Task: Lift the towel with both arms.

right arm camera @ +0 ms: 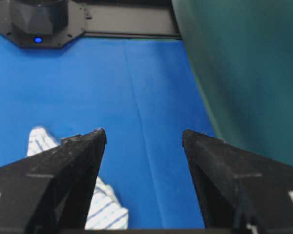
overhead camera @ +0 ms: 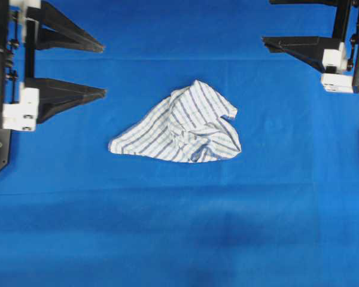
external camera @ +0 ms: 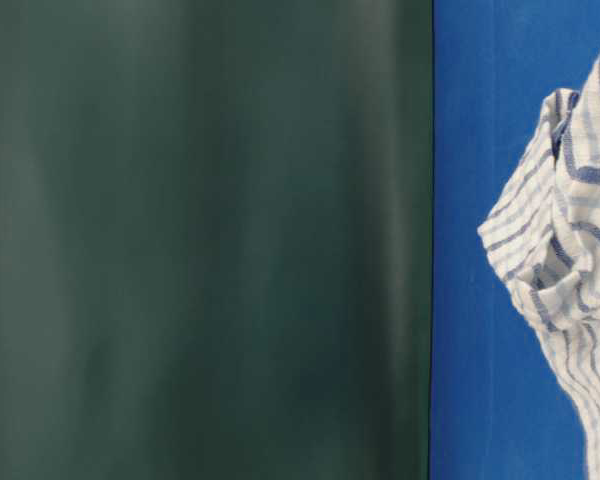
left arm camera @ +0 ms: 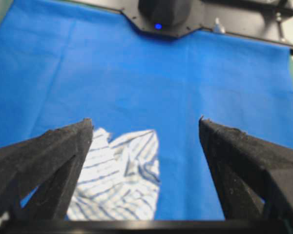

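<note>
A blue cloth point(overhead camera: 179, 239) covers the whole surface, smooth but for faint creases, with a dark green panel point(external camera: 200, 240) standing along one edge in the table-level and right wrist views. Near the middle of the cloth lies the towel point(overhead camera: 182, 128), a white piece with thin blue and grey stripes, crumpled into a rough triangle, one corner trailing toward the left arm's side and a bunched fold at its centre. It rests flat on the surface, touched by neither arm. At the left edge of the overhead view the left claw point(overhead camera: 102, 69) hangs with its two black pointed fingers spread wide, tips aimed toward the towel and well apart from it; nothing lies between them. At the upper right the right claw point(right arm camera: 144, 139) is partly cut off by the frame overhead, but its own wrist camera shows both fingers spread wide and bare, the towel's edge just visible behind the left-hand finger.
</note>
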Controlling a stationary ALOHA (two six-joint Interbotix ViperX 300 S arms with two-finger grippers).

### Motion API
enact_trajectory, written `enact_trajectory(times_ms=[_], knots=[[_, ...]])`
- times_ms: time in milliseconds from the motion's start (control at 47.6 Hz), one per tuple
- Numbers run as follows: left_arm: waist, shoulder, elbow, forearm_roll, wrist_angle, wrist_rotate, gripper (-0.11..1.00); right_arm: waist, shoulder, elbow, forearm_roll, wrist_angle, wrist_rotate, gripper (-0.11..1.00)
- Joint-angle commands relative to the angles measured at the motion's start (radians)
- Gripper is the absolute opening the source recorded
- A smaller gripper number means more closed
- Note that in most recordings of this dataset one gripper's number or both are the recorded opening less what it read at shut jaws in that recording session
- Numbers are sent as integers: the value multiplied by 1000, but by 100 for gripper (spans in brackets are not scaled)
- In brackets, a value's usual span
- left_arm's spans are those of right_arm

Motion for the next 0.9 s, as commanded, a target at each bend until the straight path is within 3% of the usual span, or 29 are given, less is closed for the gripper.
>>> enact_trajectory(times_ms=[0, 357, 651, 882], knots=[[2, 17, 20, 3, -60, 29, 91, -2, 8, 18, -2, -34, 3, 65], [6, 101, 207, 3, -341, 112, 91, -2, 40, 206, 2, -229, 81, 65], [26, 216, 272, 3, -360, 118, 91, -2, 124, 344, 3, -383, 140, 65], [31, 334, 282, 3, -360, 117, 91, -2, 250, 393, 5, -471, 167, 65]])
